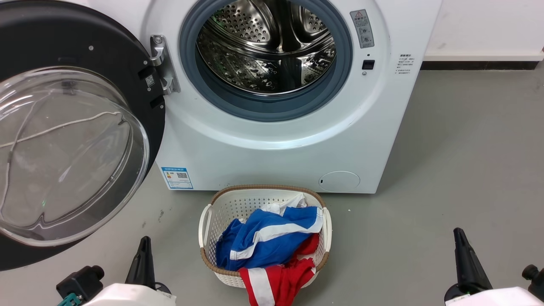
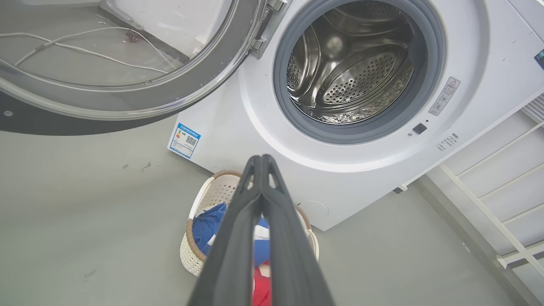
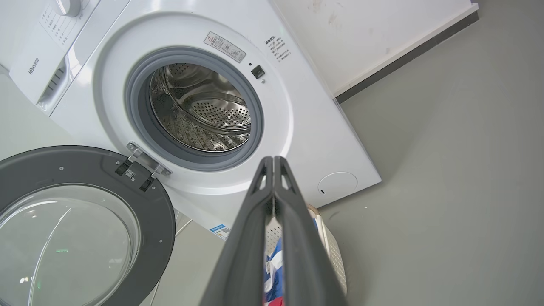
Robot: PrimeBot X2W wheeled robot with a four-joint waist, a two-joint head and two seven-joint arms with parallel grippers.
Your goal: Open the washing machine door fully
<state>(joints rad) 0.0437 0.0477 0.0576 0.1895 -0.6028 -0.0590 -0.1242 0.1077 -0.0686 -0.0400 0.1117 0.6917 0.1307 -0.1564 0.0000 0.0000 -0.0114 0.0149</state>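
washing machine door (image 1: 106,55) left of drum opening (image 1: 265,46), basket (image 1: 229,204) on floor (image 1: 446,170) before machine (image 1: 255,157), clothes (image 1: 263,238) in basket

The washing machine door (image 1: 106,51) is glossy black around clear glass, the machine body (image 1: 263,161) white, its perforated drum (image 1: 263,46) silver. Blue and red clothes (image 1: 267,242) bear white stripes.

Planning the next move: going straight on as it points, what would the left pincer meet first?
The left pincer would likely meet the white front panel below the grey drum seal, though depth is unclear.
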